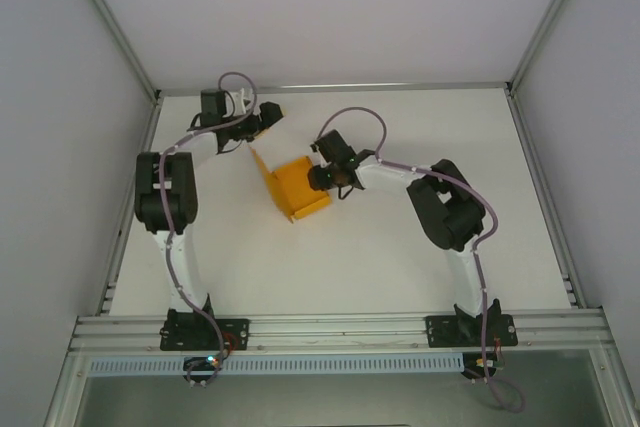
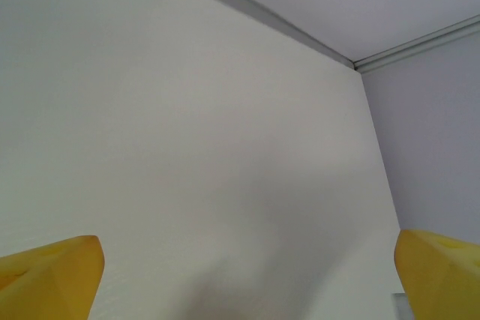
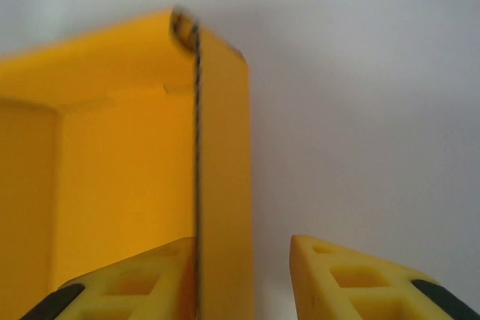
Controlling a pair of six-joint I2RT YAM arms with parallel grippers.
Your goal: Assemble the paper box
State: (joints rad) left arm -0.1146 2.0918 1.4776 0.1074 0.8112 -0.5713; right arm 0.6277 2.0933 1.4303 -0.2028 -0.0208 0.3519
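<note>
White table [image 1: 400, 257] bears paper box [image 1: 300, 190], right claw [image 3: 241, 249] seemingly astride (blurred).

Our left arm [image 1: 165, 192] rises from its base at the near edge, folds at the dark elbow and reaches to the far left, with the wrist turned to the right. Our left tool [image 1: 268, 115] is spread wide, and its wrist view shows the yellow fingertips [image 2: 52, 279] in the opposite lower corners. Our right arm [image 1: 445, 209] bends inward, its forearm pointing left toward the middle. Our right tool [image 1: 325, 179] has its jaws partly apart, with a clear gap between the yellow fingers [image 3: 360, 282].
</note>
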